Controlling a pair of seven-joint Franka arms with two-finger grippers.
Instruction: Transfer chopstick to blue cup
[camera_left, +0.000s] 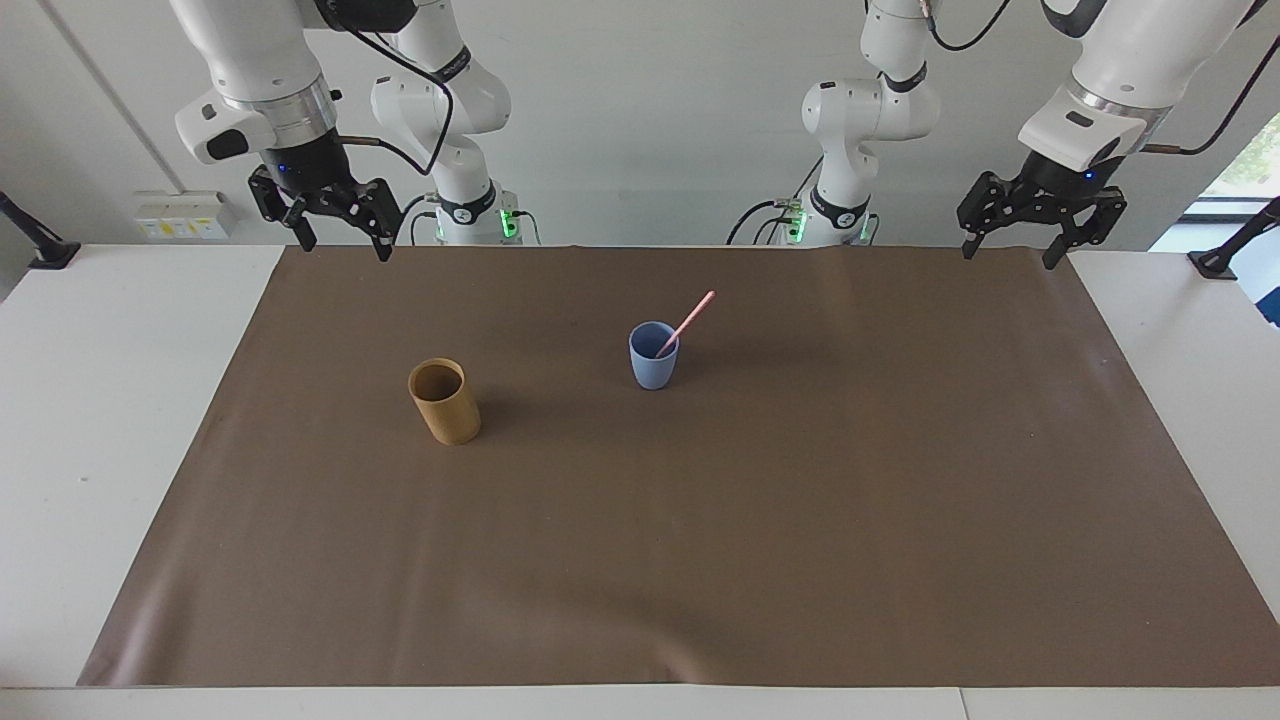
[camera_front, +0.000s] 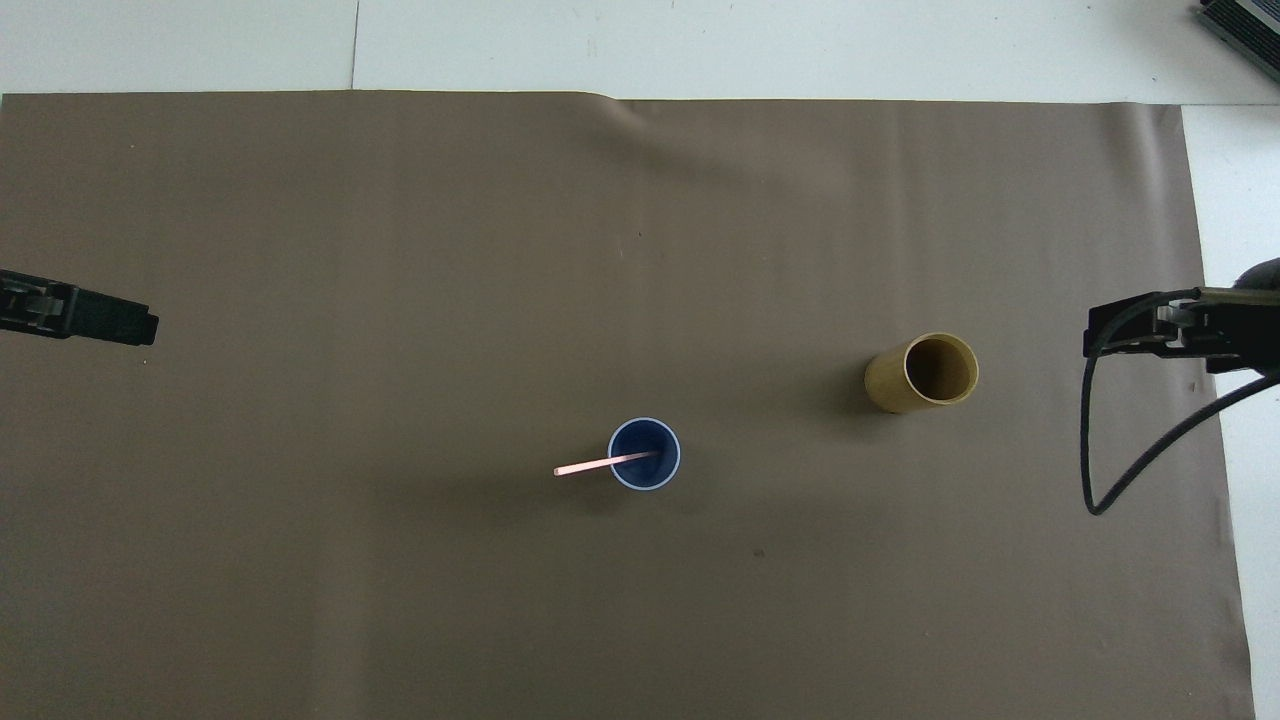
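The blue cup (camera_left: 653, 356) (camera_front: 644, 454) stands upright near the middle of the brown mat. The pale-pink chopstick (camera_left: 687, 322) (camera_front: 600, 465) rests inside it, leaning over the rim toward the left arm's end of the table. My right gripper (camera_left: 334, 240) (camera_front: 1100, 335) hangs open and empty in the air over the mat's edge at the right arm's end. My left gripper (camera_left: 1012, 248) (camera_front: 140, 328) hangs open and empty over the mat's edge at the left arm's end. Neither touches anything.
A taller tan cup (camera_left: 445, 401) (camera_front: 924, 372) stands upright on the brown mat (camera_left: 700, 520), between the blue cup and the right arm's end. A black cable (camera_front: 1110, 470) loops down from the right wrist. White table (camera_left: 100, 420) borders the mat.
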